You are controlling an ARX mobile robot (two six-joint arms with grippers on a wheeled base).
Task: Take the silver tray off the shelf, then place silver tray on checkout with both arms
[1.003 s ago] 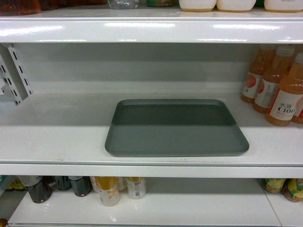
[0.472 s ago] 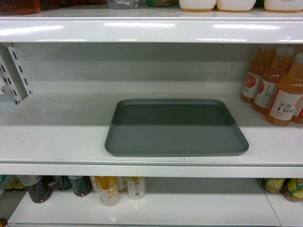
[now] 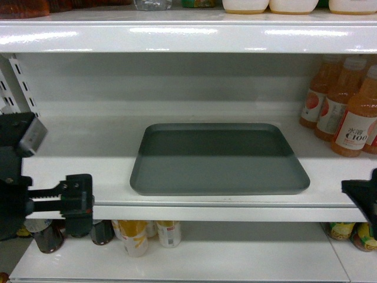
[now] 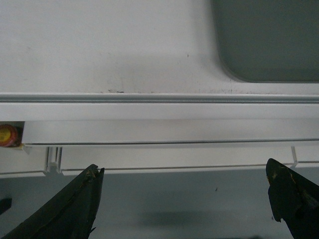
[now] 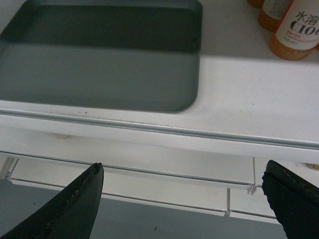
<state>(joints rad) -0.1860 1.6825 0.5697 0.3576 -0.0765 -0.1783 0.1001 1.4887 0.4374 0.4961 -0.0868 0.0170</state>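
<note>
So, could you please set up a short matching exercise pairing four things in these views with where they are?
Things:
1. tray
2. juice bottles
3. left tool
4. cans

Places:
A. right end of the middle shelf
B. lower shelf, below the tray
C. flat in the middle of the shelf
D. in front of the shelf edge, left of the tray

Pairs: 1-C, 2-A, 3-D, 4-B
</note>
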